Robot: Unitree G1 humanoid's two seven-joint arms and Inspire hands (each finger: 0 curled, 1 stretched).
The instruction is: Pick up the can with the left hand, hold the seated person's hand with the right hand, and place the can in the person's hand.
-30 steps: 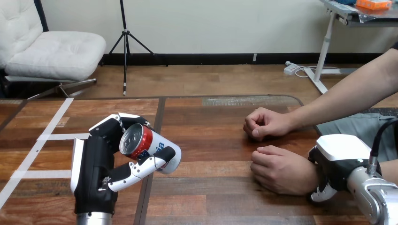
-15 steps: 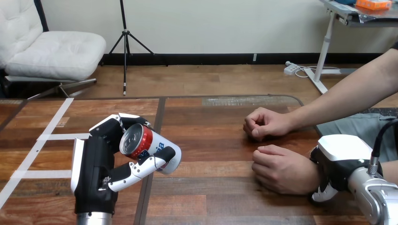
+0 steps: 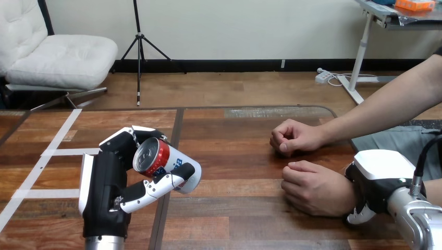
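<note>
1. Left hand (image 3: 107,187) grips the can (image 3: 168,163), with fingers curled behind it and the thumb across its front. The can is tilted with its top toward the camera, and it is lifted above the left half of the table (image 3: 234,156).
2. The right hand (image 3: 372,182) sits at the lower right, clasped on the wrist (image 3: 345,195) of the person's nearer hand (image 3: 312,188). Its white shell lies above the wrist and a fingertip curls under it.
3. The nearer hand rests on the table as a loose fist, knuckles toward the can and well apart from it.
4. The person's farther hand (image 3: 292,136) is a closed fist on the table, just beyond the nearer hand and not touching it.
5. Since a second ago, the right hand and the nearer hand have drifted slightly toward the right edge together. The left hand, the can and the farther hand are where they were.
6. Count: one can, two robot hands, two hands of the person, one table.
</note>
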